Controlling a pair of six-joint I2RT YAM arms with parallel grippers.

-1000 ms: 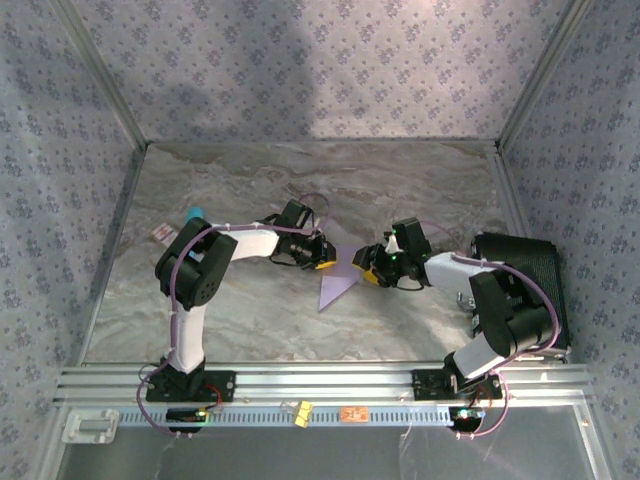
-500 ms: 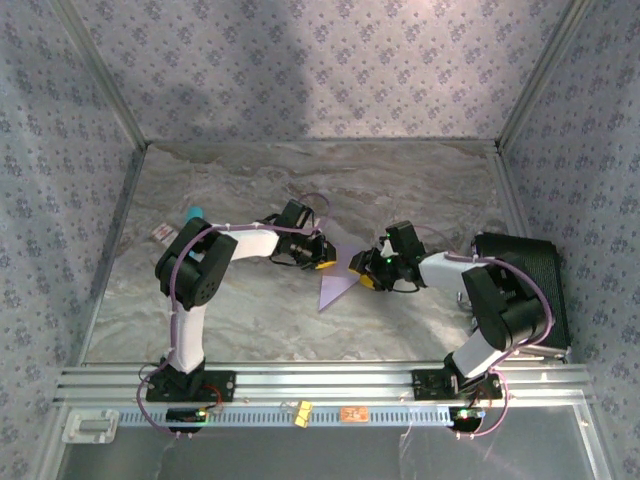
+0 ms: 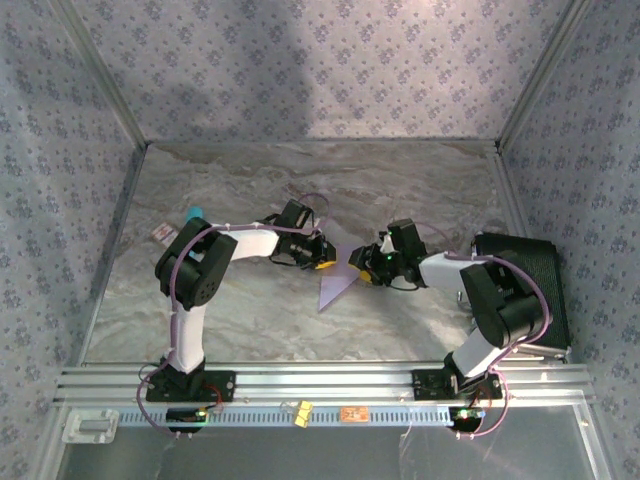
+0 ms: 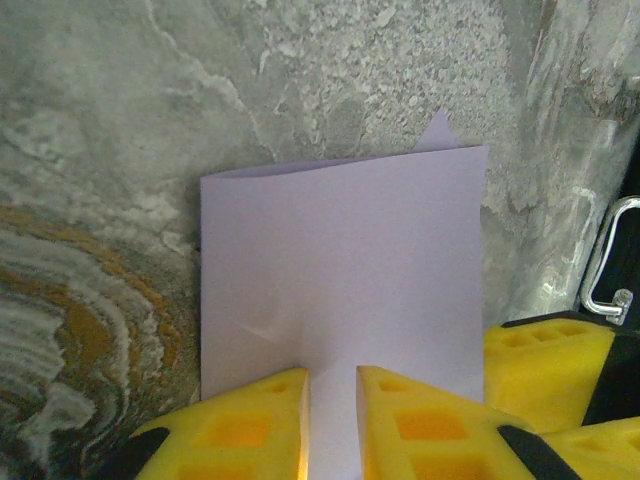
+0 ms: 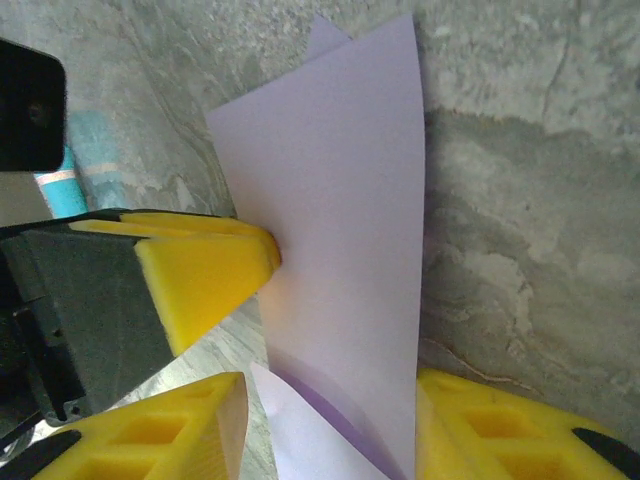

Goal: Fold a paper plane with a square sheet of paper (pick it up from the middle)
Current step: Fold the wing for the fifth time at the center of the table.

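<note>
While the left hand presses down on the folded lavender sheet of paper with nearly closed fingers, the right hand straddles the same sheet half-open, so an off-crease squeeze or opposing pull could crumple, skew or tear it.

The paper is plain, matte lavender and has been folded over on itself. A small corner of the lower layer is seen past its far edge. From above it is seen as a narrow triangle, mid-worktop.
</note>
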